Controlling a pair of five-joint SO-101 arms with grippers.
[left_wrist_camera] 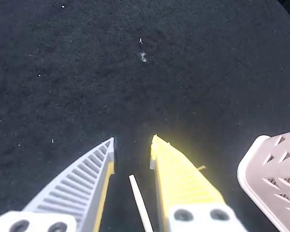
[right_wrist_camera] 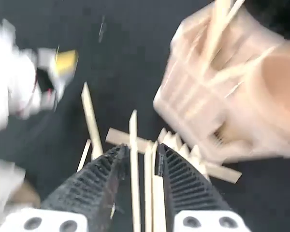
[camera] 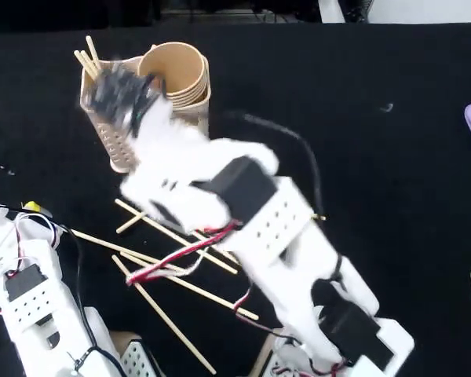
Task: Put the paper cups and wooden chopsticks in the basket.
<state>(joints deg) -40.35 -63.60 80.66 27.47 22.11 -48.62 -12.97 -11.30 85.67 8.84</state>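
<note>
Basket [camera: 118,145]: pale plastic with tall perforated walls, standing left of centre toward the back of the black table [camera: 377,157].
Basket contents: nested paper cups [camera: 177,71] fill one side; a few chopsticks in the basket [camera: 86,55] stick up out of the opposite corner, leaning outward.
Paper cups: tan, round and smooth-walled, their rims stepped one inside the other.
Right gripper [right_wrist_camera: 141,150]: black ribbed fingers set narrow, holding nothing; the chopsticks seen between them lie on the table below. In the high view it hangs blurred over the basket's open top [camera: 118,90], beside the cups.
Left gripper [left_wrist_camera: 133,141]: one grey ribbed finger and one yellow one, parted moderately and low over the cloth near the table's left edge. The end of a single chopstick [left_wrist_camera: 137,198] lies in the gap, touching neither finger.
Loose chopsticks [camera: 180,267]: thin, straight, pale wood, scattered and crossing one another on the cloth between the two arms, in front of the basket.
Table: matte black fabric with fine lint specks.
Perforated wall [left_wrist_camera: 273,179]: pale plastic with a rounded corner and triangular cut-outs, near the yellow finger; I cannot tell whether it is the basket.
</note>
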